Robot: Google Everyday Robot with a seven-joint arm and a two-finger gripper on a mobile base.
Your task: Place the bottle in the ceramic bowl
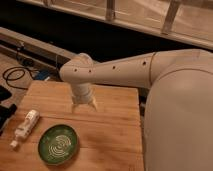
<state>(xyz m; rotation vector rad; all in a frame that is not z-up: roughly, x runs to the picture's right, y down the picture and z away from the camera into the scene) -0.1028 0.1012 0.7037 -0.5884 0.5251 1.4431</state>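
In the camera view, the gripper hangs over the middle of the wooden table, its fingers spread and holding nothing. The white bottle lies on its side near the table's left edge, just beside the green ceramic bowl and not in it. I'd say the pickup is not yet begun. The next move calls for swinging left, lowering over the bottle and closing across its slim body.

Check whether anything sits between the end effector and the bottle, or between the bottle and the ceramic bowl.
Nothing visible does. The end effector hangs over the wooden table, with bare boards between it and the bottle; the ceramic bowl lies right beside the bottle.
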